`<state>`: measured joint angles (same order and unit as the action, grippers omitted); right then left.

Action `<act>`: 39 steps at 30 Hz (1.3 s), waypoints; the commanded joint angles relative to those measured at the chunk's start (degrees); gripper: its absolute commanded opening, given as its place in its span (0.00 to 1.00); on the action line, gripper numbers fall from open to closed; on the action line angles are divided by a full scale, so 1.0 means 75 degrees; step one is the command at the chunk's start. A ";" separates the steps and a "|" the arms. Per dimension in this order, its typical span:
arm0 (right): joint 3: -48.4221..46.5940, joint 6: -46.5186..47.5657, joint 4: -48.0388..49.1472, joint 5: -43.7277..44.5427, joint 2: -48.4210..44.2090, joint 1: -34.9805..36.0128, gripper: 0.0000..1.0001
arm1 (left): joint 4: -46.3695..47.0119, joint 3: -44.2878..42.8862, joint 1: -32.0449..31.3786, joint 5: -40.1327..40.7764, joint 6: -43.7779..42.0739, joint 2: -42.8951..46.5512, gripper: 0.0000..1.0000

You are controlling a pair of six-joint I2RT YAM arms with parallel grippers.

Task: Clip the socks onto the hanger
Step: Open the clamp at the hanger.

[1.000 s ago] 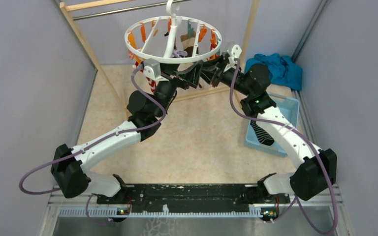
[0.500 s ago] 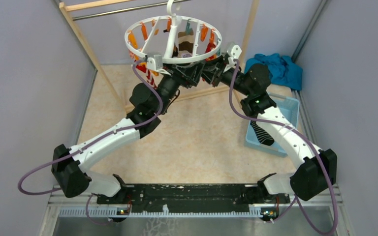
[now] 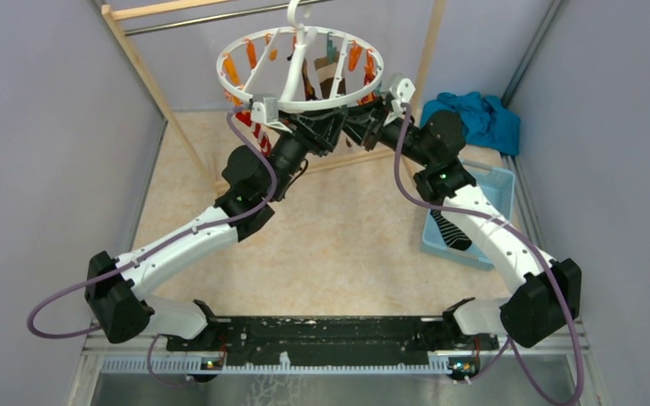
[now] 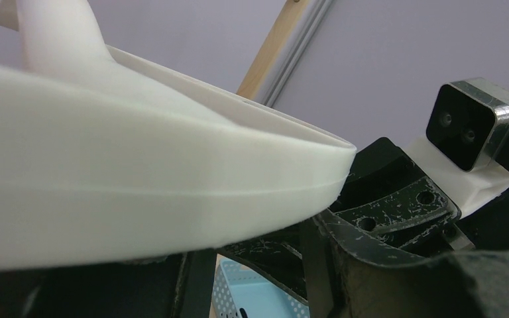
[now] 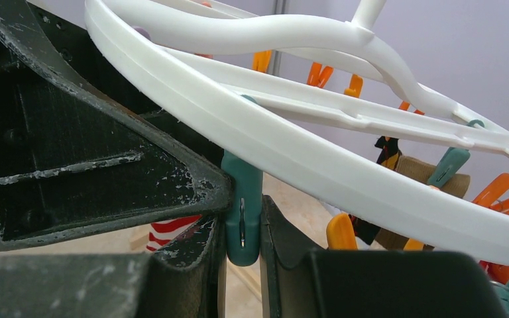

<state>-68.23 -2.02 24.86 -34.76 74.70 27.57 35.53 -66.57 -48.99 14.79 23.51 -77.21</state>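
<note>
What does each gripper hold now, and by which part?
The right gripper pinches a teal clip of the hanger by its lower half. The left gripper sits close under the hanger; whether it grips anything cannot be told.

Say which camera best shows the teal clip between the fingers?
The right wrist view: the teal clip sits large between the fingers of the right gripper. In the top view it cannot be made out; the left wrist view shows the hanger but no clip.
</note>
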 commanded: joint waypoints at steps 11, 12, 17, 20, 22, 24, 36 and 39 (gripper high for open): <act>-0.0142 0.0234 0.0095 -0.0208 -0.0299 0.0167 0.00 | 0.0316 -0.0277 0.0040 0.0054 0.0011 -0.0136 0.52; -0.0135 0.0234 0.0085 -0.0221 -0.0303 0.0173 0.00 | 0.0308 -0.0292 0.0037 0.0072 0.0007 -0.0178 0.51; -0.0126 0.0234 0.0031 -0.0263 -0.0281 0.0230 0.00 | 0.0486 -0.0320 0.0040 0.0128 0.0006 -0.0297 0.39; -0.0127 0.0234 -0.0009 -0.0251 -0.0281 0.0271 0.00 | 0.0620 -0.0267 0.0037 0.0170 0.0018 -0.0294 0.23; -0.0110 0.0234 -0.0028 -0.0241 -0.0269 0.0284 0.00 | 0.0658 -0.0235 0.0040 0.0208 0.0018 -0.0266 0.10; -0.0107 0.0234 -0.0028 -0.0240 -0.0268 0.0285 0.00 | 0.0696 -0.0192 0.0040 0.0204 0.0009 -0.0194 0.00; 0.0089 0.0234 -0.0141 0.0335 -0.0579 0.0285 0.42 | 0.0615 -0.0168 0.0036 0.0080 -0.0041 -0.0020 0.00; 0.0415 0.0498 -0.0259 0.0537 -0.0878 0.0120 0.53 | 0.0550 -0.0192 0.0040 0.0014 -0.0052 0.0023 0.00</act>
<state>-66.98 -0.54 22.31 -32.08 72.73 29.12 38.20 -67.02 -48.97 15.31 23.14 -78.67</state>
